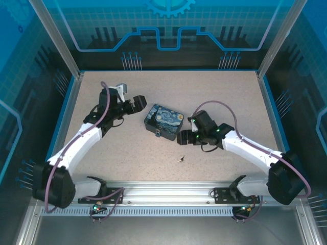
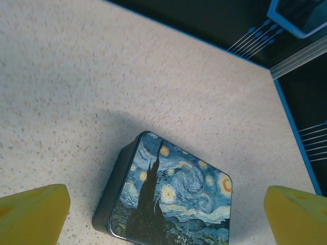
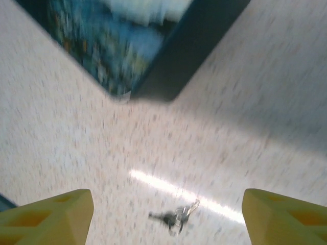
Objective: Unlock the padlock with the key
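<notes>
The key (image 1: pixel 181 158) lies nearest the arm bases, flat on the speckled table (image 1: pixel 127 163) and apart from everything else. In the right wrist view it shows as a small silvery tangle on a ring, low in the picture between the two right fingers (image 3: pixel 46 217). Those yellow fingers are spread wide with nothing between them. They hang over the table and point toward a corner of the tin (image 1: pixel 164 121).

From above, the right arm's tip sits just beside the tin's right end. A small teal-and-silver speck against the middle of the tin's near side wall is probably the padlock (image 1: pixel 159 133). It is too small, and too blurred in the wrist view, to tell how it hangs.

The dark blue tin with its starry print lies flat, lid up, mid-table and turned at an angle.

Beyond it on the left, the left fingers (image 2: pixel 30 214) are also spread wide and hold nothing. The tin shows between them and past their tips, untouched.
</notes>
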